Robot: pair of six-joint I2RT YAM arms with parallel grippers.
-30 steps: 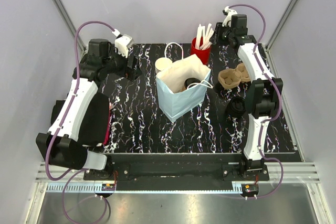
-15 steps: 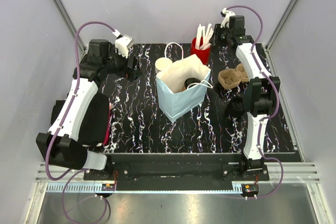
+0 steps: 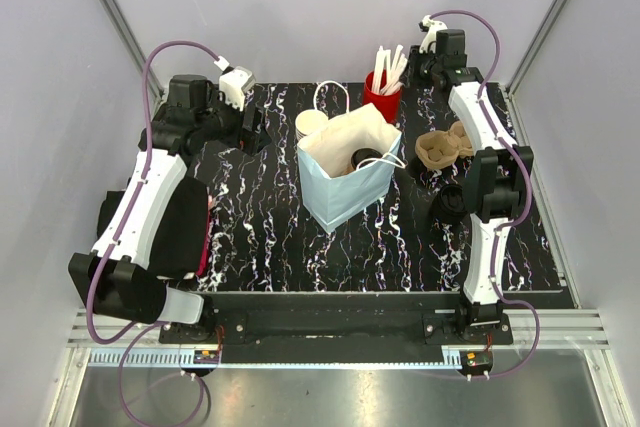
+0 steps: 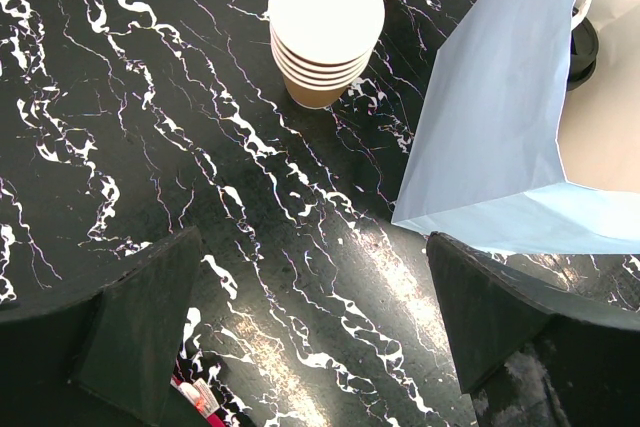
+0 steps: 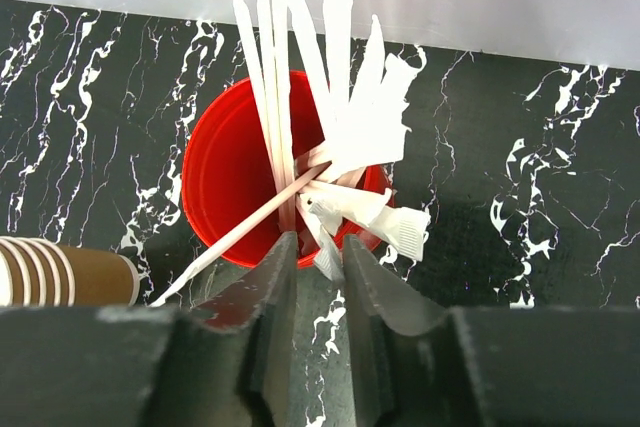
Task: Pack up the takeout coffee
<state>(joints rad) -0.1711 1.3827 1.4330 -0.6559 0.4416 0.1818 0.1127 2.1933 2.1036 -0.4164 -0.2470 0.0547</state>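
The takeout coffee's black lid (image 3: 366, 158) shows inside the open light-blue paper bag (image 3: 340, 197) at the table's middle; the cup under it is mostly hidden. The lid's edge also shows in the left wrist view (image 4: 583, 47). My right gripper (image 5: 320, 245) is at the red cup of white sticks (image 5: 235, 182), its jaws nearly closed with the upper end of a white stick (image 5: 325, 247) between the tips. In the top view it (image 3: 412, 72) is at the back right. My left gripper (image 4: 312, 242) is wide open and empty, high over the table left of the bag (image 4: 500, 117).
A stack of lidless brown cups (image 4: 325, 37) stands behind the bag's left corner. A brown pulp cup carrier (image 3: 440, 147) lies right of the bag. A black round object (image 3: 450, 202) sits by the right arm. The back wall is close behind the red cup (image 3: 382, 97).
My right gripper has moved slightly down and left at the red cup. The left arm and the bag have not moved.
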